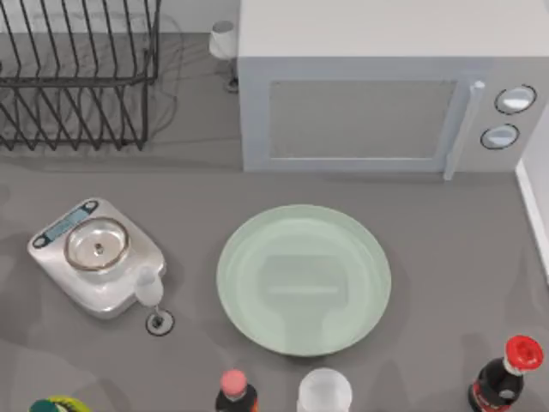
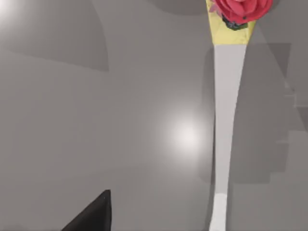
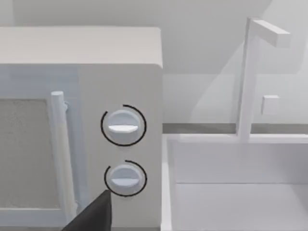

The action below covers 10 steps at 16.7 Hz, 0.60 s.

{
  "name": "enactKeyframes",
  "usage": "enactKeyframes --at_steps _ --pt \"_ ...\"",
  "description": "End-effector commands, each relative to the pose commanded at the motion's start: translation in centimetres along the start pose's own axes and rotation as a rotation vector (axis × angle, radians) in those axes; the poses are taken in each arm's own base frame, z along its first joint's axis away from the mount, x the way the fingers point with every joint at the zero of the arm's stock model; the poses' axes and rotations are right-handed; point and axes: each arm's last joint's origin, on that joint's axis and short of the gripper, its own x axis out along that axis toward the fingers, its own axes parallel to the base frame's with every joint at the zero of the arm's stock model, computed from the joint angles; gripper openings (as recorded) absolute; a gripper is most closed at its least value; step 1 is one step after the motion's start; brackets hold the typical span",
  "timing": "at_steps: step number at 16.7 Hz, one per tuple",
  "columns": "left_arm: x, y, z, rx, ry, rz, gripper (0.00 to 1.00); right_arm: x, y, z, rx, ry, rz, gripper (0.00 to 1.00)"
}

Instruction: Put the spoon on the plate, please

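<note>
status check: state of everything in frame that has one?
plate: flat on the table, nothing on it
microwave: door shut
scale pan: empty
stemmed glass: upright, beside the scale
dish rack: no dishes in it
right bottle: upright, red cap on

Even soft light, faint shadows, table (image 2: 96, 144) glare spot

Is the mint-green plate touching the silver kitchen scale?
Apart. The top view shows a band of bare table between the plate and the kitchen scale.
</note>
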Motion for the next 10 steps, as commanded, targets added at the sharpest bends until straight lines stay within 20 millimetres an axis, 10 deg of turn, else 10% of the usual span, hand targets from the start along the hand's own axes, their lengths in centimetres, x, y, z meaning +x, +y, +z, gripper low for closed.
enactKeyframes --at_steps 6,10 --pt "6.9 0.1 0.0 0.000 -0.008 0.006 1.00 0.0 0.0 0.0 0.000 0.000 0.000 1.00" --pt "7.9 0.0 -0.2 0.000 -0.003 0.002 1.00 0.0 0.0 0.0 0.000 0.000 0.000 1.00"
